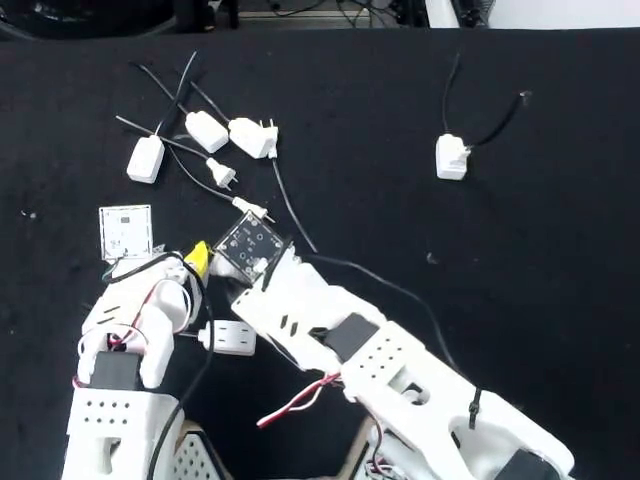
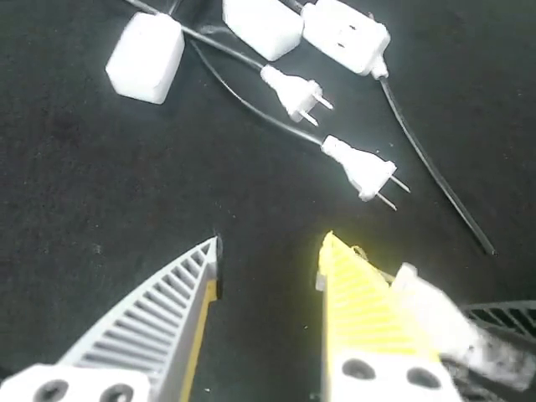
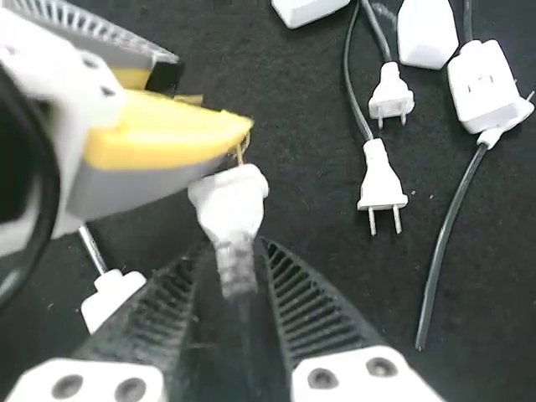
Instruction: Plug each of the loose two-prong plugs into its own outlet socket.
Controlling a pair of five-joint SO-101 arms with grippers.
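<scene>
Sockets, plugs and cords lie spread across a black table.

The black table (image 1: 420,300) carries three white outlet sockets grouped toward its far left: the left socket (image 1: 146,159) a little apart, the middle socket (image 1: 207,130) and the corded socket (image 1: 252,137) just beside each other. Two loose two-prong plugs, the farther plug (image 1: 222,173) and the nearer plug (image 1: 250,208), lie near them on thin black leads. A black cord (image 1: 287,200) runs from the corded socket toward the front. A lone socket (image 1: 451,157) lies well apart on the right. A white block (image 1: 228,338) lies at the left front.
</scene>
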